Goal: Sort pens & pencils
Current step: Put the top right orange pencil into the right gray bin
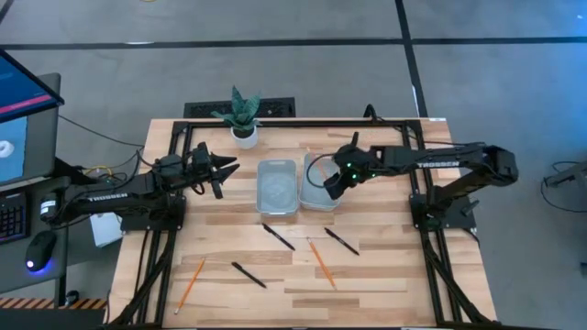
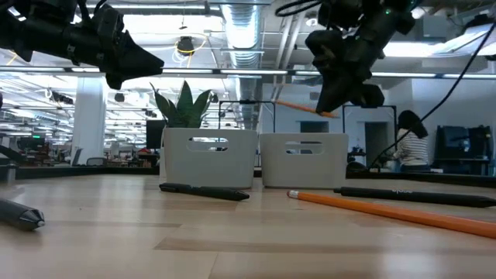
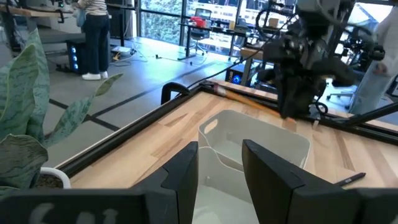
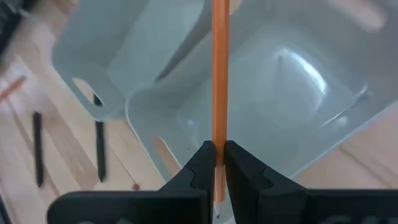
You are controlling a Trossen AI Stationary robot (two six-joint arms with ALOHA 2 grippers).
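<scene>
- High view shows most of the job undone: three pens (image 1: 279, 236), (image 1: 341, 241), (image 1: 248, 274) lie on the table (image 1: 385, 275) in the lower middle of the frame, and two pencils (image 1: 321, 263), (image 1: 190, 283) are down there with them.
- Third pencil (image 4: 218, 93) is pinched tight in the right gripper (image 4: 216, 163), tip poking out behind the fingers, rest of it sticking forward over the right bin (image 4: 298, 93).
- Low view has that gripper hanging above the right bin, upper right of the frame, pencil level and clear of the rim. So not dropped in yet.
- Both bins look empty to me in the high view; the left bin (image 1: 277, 186) sits touching the right one at frame centre.
- Left gripper (image 3: 217, 165) hovers left of the bins near the plant (image 1: 243, 115), fingers parted a bit with nothing between them.
- My guess: this is the first item of six, so we're barely started. Left to do is drop this pencil, then two more pencils and all three pens.
</scene>
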